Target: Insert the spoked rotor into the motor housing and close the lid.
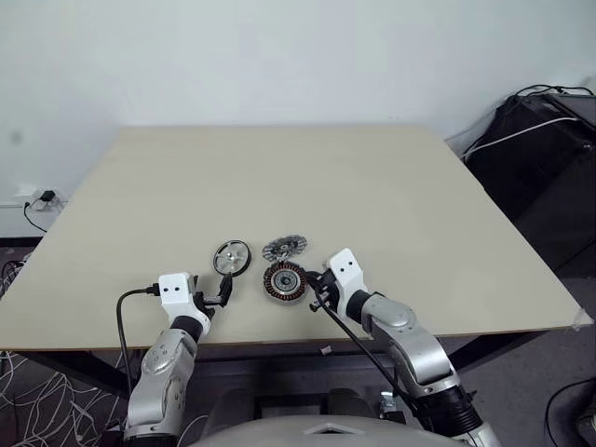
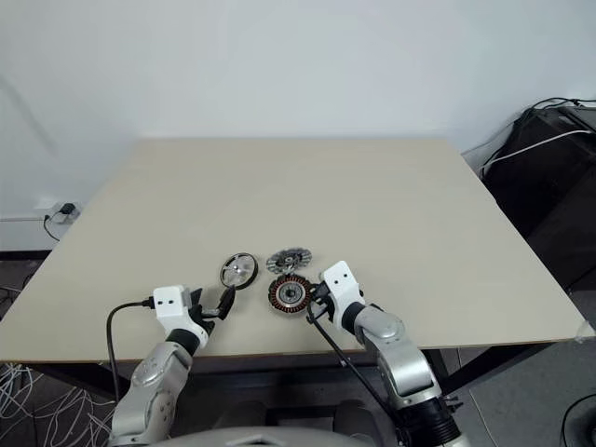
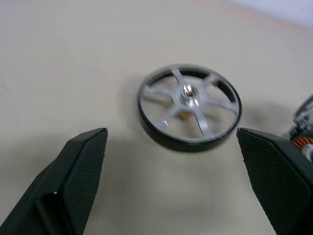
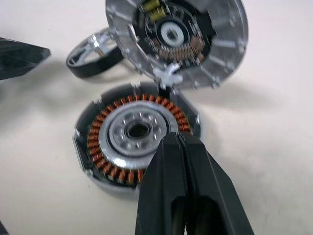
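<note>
In the head views the spoked rotor (image 1: 232, 257) lies flat on the beige table (image 1: 372, 205), apart from the motor housing (image 1: 284, 280) and its raised lid (image 1: 285, 247); a white wall stands behind and dark equipment with cables (image 1: 549, 140) sits to the right. The left wrist view shows the left gripper (image 3: 171, 166) spread wide and empty just short of the rotor, whose low rim could slip or tip under an off-centre pinch. In the right wrist view the right gripper (image 4: 183, 147) is pressed shut, empty, over the housing's edge, where it could nudge the housing or drop the lid early.

Head pair looks down over table (image 1: 372, 186); wrists close, sharing rotor (image 3: 190, 108).
</note>
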